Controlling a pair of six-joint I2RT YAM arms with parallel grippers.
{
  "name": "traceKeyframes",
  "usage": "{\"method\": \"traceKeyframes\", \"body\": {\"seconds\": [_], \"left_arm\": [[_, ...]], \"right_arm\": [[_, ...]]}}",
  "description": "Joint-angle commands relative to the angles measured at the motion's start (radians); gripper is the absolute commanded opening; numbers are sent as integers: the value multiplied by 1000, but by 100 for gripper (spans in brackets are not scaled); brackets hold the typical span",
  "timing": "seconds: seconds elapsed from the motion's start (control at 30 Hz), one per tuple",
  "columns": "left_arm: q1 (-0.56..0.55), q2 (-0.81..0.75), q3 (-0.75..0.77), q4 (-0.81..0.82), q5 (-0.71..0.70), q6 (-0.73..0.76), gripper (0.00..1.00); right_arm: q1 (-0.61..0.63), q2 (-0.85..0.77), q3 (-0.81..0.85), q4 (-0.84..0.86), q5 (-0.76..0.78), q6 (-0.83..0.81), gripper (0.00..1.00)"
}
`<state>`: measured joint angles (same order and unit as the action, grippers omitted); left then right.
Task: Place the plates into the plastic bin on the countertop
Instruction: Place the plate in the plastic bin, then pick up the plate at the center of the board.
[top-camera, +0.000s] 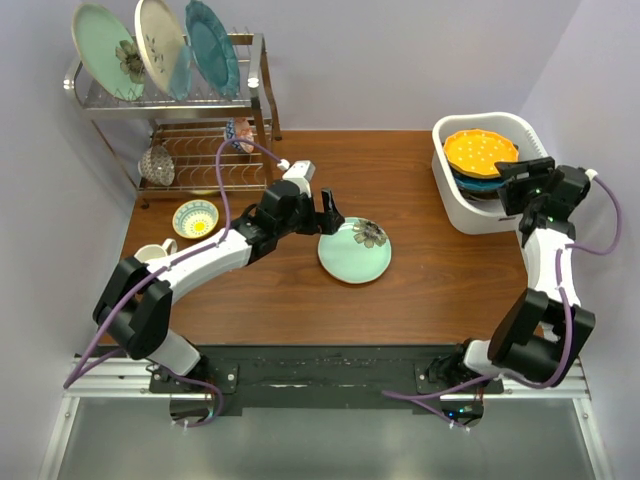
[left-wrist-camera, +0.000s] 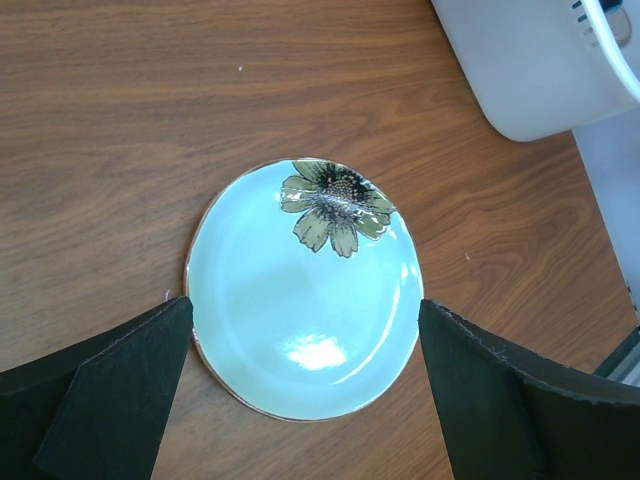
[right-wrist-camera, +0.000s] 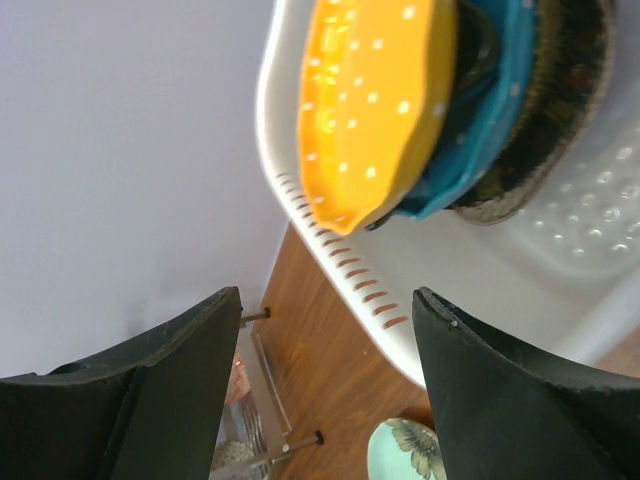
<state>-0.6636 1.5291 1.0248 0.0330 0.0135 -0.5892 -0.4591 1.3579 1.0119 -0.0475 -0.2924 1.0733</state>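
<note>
My left gripper hangs spread wide; just below it, flat on the bench, lies a mint plate with an olive flower at its rim. My right gripper stands parted; ahead, a white-dotted yellow scalloped plate tops the stack in the plastic bin.

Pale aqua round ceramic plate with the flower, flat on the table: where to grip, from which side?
Grip the rim of the pale aqua flowered plate at its left edge, from the side of the open left gripper. It lies flat on the wooden table, so probably only the raised lip offers a pinch: one finger over, one under.
</note>
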Motion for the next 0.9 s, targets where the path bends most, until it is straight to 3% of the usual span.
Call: {"method": "traceKeyframes", "body": {"seconds": [0.0,0.33,0.5,0.87], "left_arm": [[1,-24,18,-5,-47,40,100],[22,12,24,-74,-55,68,100],[53,68,27,-97,-18,68,100],[71,173,37,-139,-10,65,100]], "right_arm": [[-4,-48,37,26,-94,-52,73],[53,-54,108,-64,-251,-150,74],[171,-65,151,-190,-211,-282,74],[361,-54,96,-295,-159,-441,74]]}}
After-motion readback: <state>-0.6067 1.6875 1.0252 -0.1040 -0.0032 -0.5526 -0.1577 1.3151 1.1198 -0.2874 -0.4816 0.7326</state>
